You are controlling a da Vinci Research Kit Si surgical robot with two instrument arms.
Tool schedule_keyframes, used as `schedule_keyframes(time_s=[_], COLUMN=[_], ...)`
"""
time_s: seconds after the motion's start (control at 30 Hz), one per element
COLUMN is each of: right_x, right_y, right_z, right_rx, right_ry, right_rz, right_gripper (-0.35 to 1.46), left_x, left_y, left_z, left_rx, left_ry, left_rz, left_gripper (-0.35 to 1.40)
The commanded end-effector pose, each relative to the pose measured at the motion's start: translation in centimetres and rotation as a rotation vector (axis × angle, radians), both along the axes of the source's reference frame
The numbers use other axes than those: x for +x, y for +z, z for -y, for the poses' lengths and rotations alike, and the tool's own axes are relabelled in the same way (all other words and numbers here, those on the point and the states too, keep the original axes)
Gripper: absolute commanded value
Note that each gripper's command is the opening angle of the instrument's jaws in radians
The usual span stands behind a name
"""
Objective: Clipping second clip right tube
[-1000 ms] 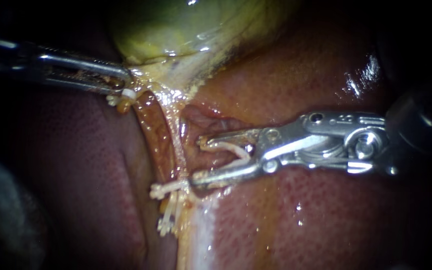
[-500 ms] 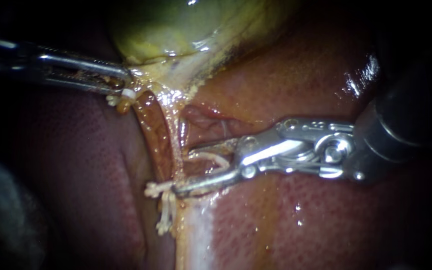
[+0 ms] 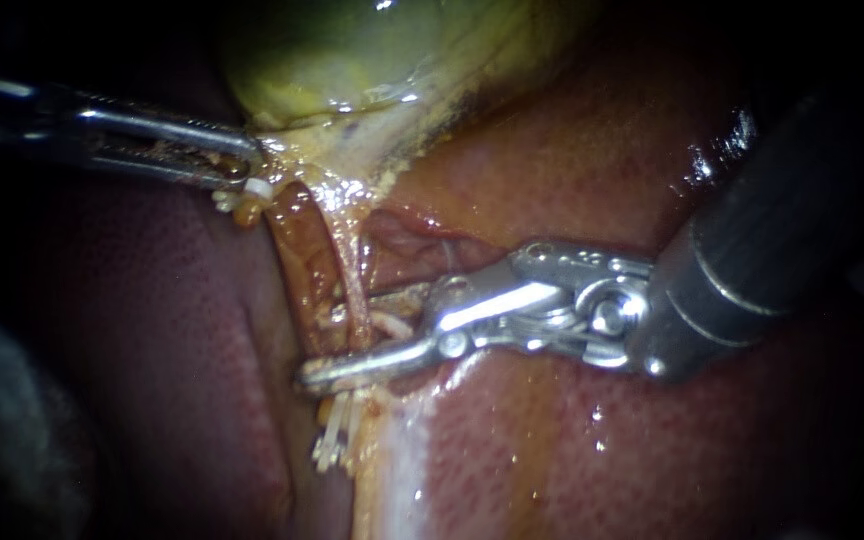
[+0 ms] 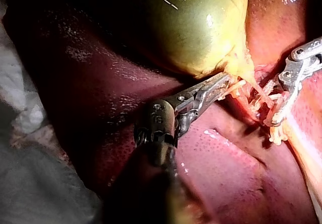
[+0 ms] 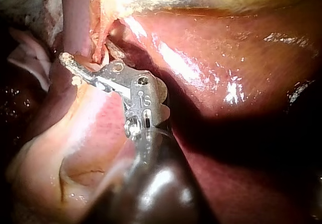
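- Jaws of right instrument stand open astride the right tube, with a pale loaded clip between them. Nothing is pinched yet.
- Right tube runs from the gallbladder toward the near side, across the liver. A placed clip lies just near of the jaws.
- Left instrument has its jaws closed on the gallbladder's neck, holding it out to the left. That tension looks worth having.
- Before closing, I would check that both jaw tips reach past the tube, lie square across it, and sit apart from the placed clip.
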State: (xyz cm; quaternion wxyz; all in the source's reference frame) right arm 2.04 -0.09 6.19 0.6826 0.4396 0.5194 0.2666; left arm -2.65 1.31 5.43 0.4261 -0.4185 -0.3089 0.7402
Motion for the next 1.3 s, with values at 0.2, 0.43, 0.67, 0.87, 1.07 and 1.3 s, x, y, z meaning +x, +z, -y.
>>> schedule_keyframes(time_s=[0.2, 0.43, 0.67, 0.87, 1.07, 1.3], right_x=[0.03, 0.03, 0.05, 0.06, 0.05, 0.05], right_y=[-0.11, -0.42, -0.7, -0.77, -0.78, -0.76], right_z=[0.03, 0.03, 0.02, 0.0, -0.03, -0.04], right_rx=[0.027, 0.053, 0.073, 0.077, 0.096, 0.095], right_ry=[-0.001, -0.024, -0.023, -0.024, -0.023, -0.031], right_rz=[-0.036, -0.09, -0.12, -0.121, -0.118, -0.095], right_gripper=[0.49, 0.48, 0.47, 0.44, 0.32, 0.13], left_x=[0.0, 0.0, 0.0, 0.0, 0.0, 0.0], left_y=[0.0, 0.0, 0.0, 0.0, 0.0, 0.0], left_z=[0.0, 0.0, 0.0, 0.0, 0.0, 0.0], left_rx=[0.0, 0.0, 0.0, 0.0, 0.0, 0.0], left_ry=[0.0, 0.0, 0.0, 0.0, 0.0, 0.0], left_rz=[0.0, 0.0, 0.0, 0.0, 0.0, 0.0], left_gripper=[-0.35, -0.35, -0.35, -0.35, -0.35, -0.35])
